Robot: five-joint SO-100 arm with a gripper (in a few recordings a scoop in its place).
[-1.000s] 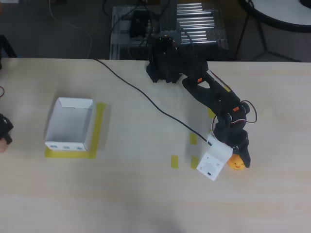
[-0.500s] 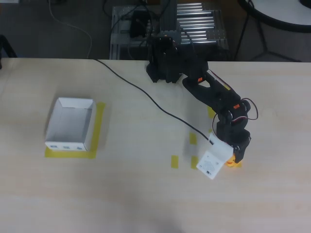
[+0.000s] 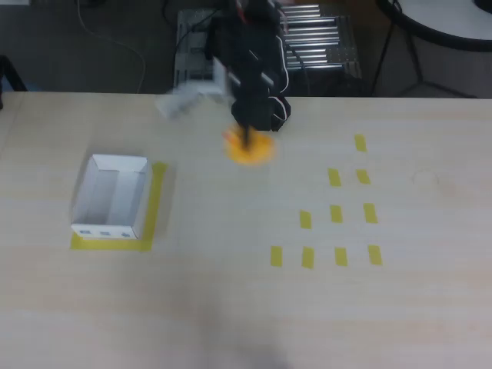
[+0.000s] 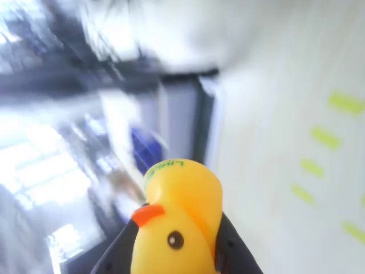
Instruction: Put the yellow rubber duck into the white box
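The yellow rubber duck (image 3: 249, 149) hangs blurred above the table near its far edge, held at the tip of my black arm. In the wrist view the duck (image 4: 179, 225) sits close up between two dark fingers (image 4: 231, 248), orange beak facing the camera. My gripper (image 3: 247, 142) is shut on it, and its midpoint (image 4: 177, 251) lies on the duck's body. The white box (image 3: 111, 197) stands open-topped at the table's left, well to the left of the duck, with small marks on its near outer wall.
Yellow tape (image 3: 154, 201) frames the box on its right and near sides. Several small yellow tape rectangles (image 3: 336, 214) dot the right half of the table. Metal equipment (image 3: 315, 38) and cables lie beyond the far edge. A white tag (image 3: 188, 98) blurs beside the arm.
The arm has swung from the right front of the table up and leftward to the far middle, carrying the duck off the tabletop. The box has not moved.
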